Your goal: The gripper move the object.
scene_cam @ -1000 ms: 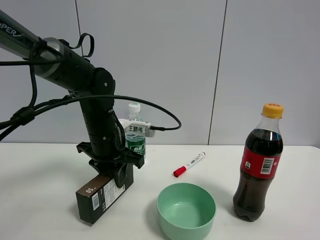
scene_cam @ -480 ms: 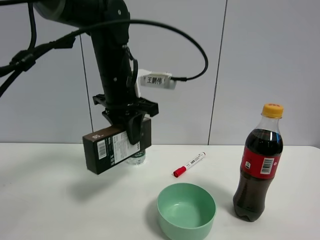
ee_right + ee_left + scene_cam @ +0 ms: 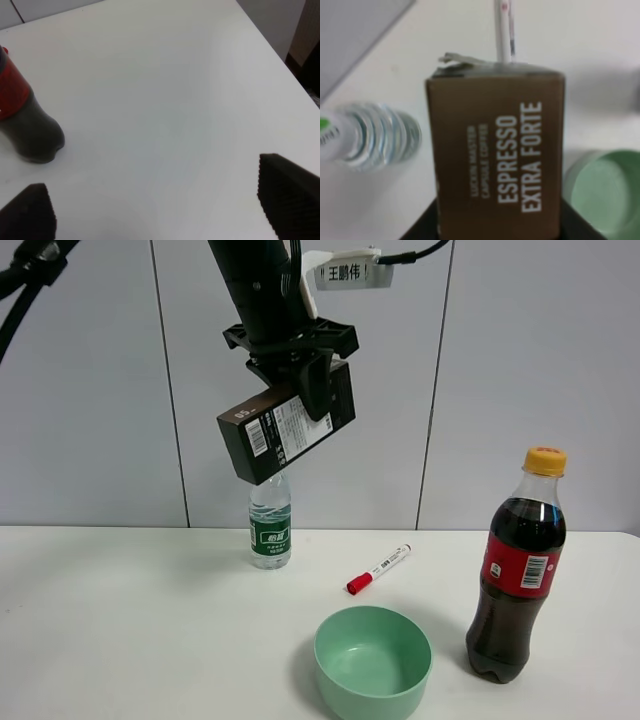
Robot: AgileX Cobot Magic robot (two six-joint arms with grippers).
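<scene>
My left gripper (image 3: 312,398) is a black claw on a black arm, shut on the dark brown carton (image 3: 283,437). It holds the carton tilted, high above the table (image 3: 120,640), above the small water bottle (image 3: 270,532). In the left wrist view the carton (image 3: 497,155) fills the middle and reads "ESPRESSO EXTRA FORTE". My right gripper (image 3: 157,205) is open and empty above the white table, with the cola bottle (image 3: 25,120) off to one side of it.
A red-capped white marker (image 3: 379,569) lies on the table at centre. A green bowl (image 3: 372,692) stands in front of it. A tall cola bottle (image 3: 516,570) stands at the right. A white name tag (image 3: 345,272) hangs on the arm's cable.
My left gripper has lifted the carton from the table at the left to well above it and moved right. The small water bottle behind it is now uncovered.
</scene>
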